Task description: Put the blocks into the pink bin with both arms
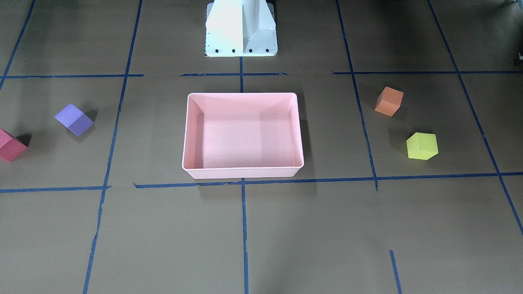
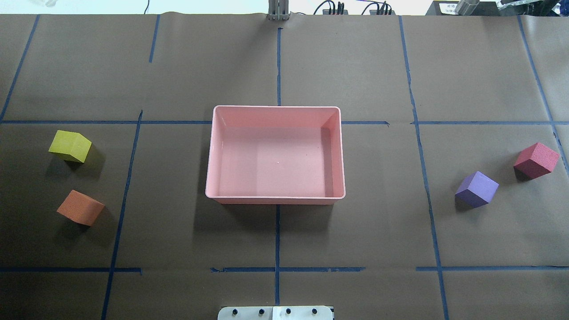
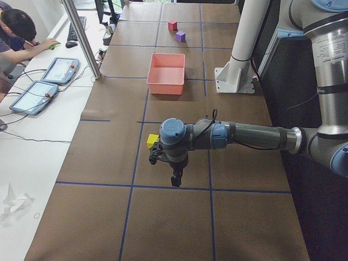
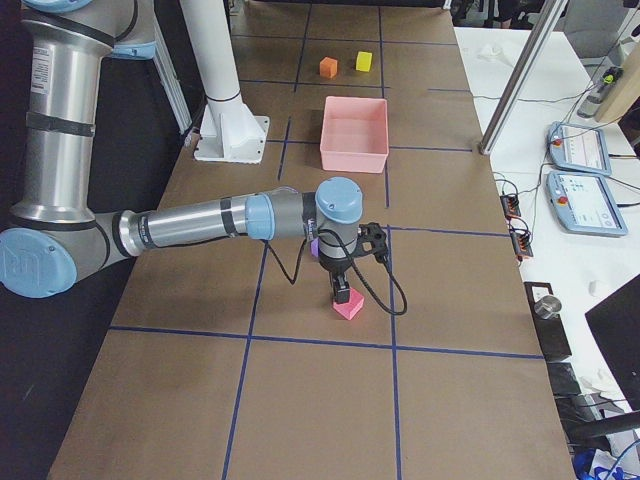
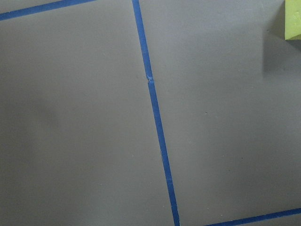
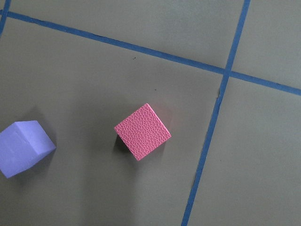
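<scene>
Starting, I judge: the shallow light-pink plastic bin (image 2: 275, 200) sits empty at centre, the red foam cube (image 2: 536, 160) and purple foam cube (image 2: 476, 189) on the robot's right, the yellow foam cube (image 2: 70, 146) and orange foam cube (image 2: 80, 207) on its left. The right gripper (image 4: 343, 292) seems to hang over red, the left gripper (image 3: 176, 178) beside yellow; how wide, I cannot tell. Next: square up, descend.

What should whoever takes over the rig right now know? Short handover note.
The left gripper hangs high over the table beside the yellow block; open or shut, cannot tell.
The right gripper hangs over the red block; open or shut, cannot tell.
The pink bin sits mid-table, empty.
The orange block lies by the yellow one on the robot's left, the purple block by the red one on its right.
Done: nothing binned. Left: all four blocks.
</scene>
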